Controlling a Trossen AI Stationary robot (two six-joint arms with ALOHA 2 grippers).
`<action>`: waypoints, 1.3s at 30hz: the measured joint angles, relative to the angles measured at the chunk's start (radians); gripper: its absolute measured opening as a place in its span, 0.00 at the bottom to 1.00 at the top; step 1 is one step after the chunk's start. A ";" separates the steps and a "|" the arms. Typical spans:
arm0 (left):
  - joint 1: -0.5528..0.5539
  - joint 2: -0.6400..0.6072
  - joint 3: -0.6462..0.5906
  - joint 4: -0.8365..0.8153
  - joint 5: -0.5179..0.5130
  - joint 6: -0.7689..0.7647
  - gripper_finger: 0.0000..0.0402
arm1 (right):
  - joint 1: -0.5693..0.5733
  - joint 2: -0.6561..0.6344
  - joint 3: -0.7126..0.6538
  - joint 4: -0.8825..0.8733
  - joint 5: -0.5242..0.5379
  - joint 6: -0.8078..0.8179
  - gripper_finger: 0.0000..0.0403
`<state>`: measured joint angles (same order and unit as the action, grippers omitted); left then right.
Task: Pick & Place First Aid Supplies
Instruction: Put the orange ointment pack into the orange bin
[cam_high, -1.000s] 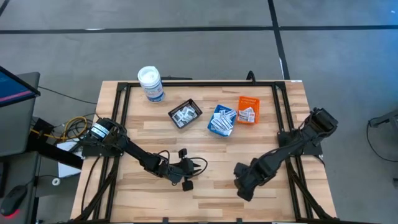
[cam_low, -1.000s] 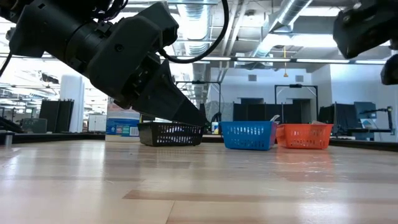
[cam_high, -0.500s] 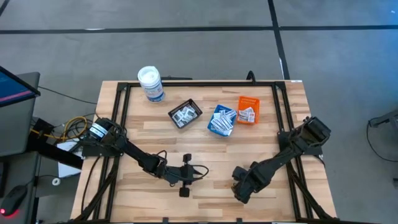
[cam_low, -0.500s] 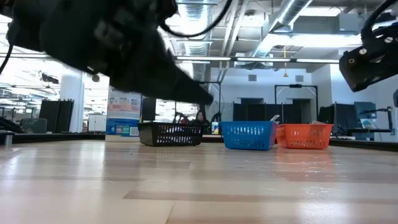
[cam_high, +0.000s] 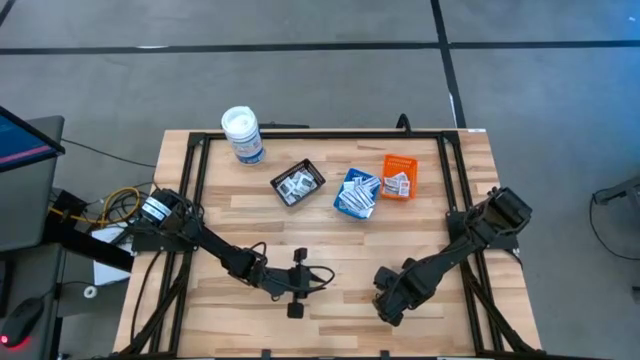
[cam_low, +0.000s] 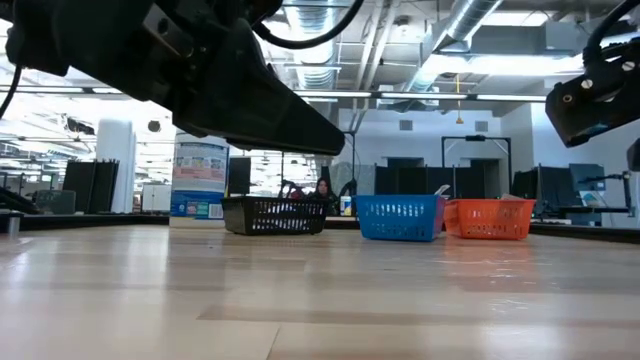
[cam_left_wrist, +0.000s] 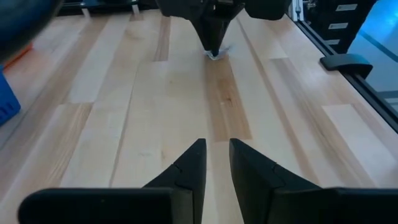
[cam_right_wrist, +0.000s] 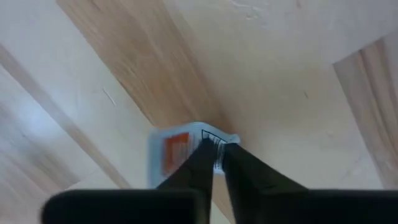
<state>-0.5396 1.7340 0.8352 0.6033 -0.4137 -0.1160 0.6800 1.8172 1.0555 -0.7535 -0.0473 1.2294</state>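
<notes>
Down at the near part of the table (cam_high: 440, 175), the right end effector (cam_right_wrist: 216, 155) points steeply at the boards, its two dark fingers drawn almost together with their tips on the edge of a small white packet with an orange patch and dark print (cam_right_wrist: 180, 152); the packet lies flat on the wood and whether it is truly pinched I cannot tell. From the left wrist view the same end effector (cam_left_wrist: 213, 50) stands tip-down on a pale scrap on a darker plank. The left end effector (cam_high: 298, 286) lies low over the near middle of the table, well apart from the right one (cam_high: 383, 300), its fingers (cam_left_wrist: 186, 165) parted by a narrow gap with nothing between them. Bare boards run between the two arms and out to the near edge. Toward the far side sit three trays in a loose row: a black tray (cam_high: 297, 182), a blue tray (cam_high: 356, 192) and an orange tray (cam_high: 399, 177), each holding white packets, the blue and orange ones almost touching. A white round canister with a blue label (cam_high: 242, 135) stands near the far left corner, close to the black frame rail (cam_high: 195, 165).
</notes>
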 joint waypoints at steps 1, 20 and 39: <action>0.000 0.000 0.000 0.000 0.000 0.000 0.18 | -0.001 0.000 0.001 -0.003 -0.001 -0.006 0.05; 0.002 0.000 0.000 0.001 0.000 0.000 0.18 | -0.123 0.003 0.122 -0.406 0.206 -0.111 0.01; 0.001 0.000 0.000 0.008 0.000 0.000 0.18 | -0.742 -0.093 0.155 -0.716 0.847 -0.483 0.04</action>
<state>-0.5385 1.7340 0.8352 0.6109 -0.4137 -0.1162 -0.0620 1.7245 1.2106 -1.4697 0.8000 0.7462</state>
